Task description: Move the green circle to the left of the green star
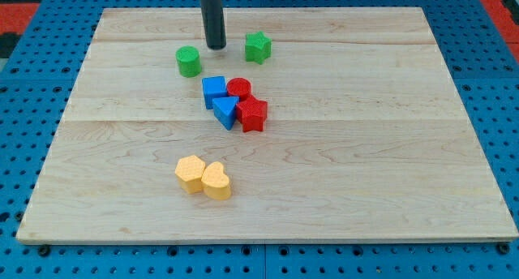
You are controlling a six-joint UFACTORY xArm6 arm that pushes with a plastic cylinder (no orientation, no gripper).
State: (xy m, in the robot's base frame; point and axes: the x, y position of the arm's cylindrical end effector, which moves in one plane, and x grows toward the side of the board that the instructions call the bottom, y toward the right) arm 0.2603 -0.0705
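Observation:
The green circle [188, 61] sits on the wooden board [365, 149] near the view's top, left of centre. The green star [258, 47] sits to its right, a little higher in the view. My tip [216, 47] is down on the board between the two, closer to the circle, just to its upper right, with a small gap showing. The rod rises straight out of the view's top.
Below the green blocks is a tight cluster: a blue block [214, 91], a blue triangle [225, 112], a red circle [238, 88] and a red star-like block [252, 113]. Two yellow blocks [190, 173] [216, 181] touch each other lower down.

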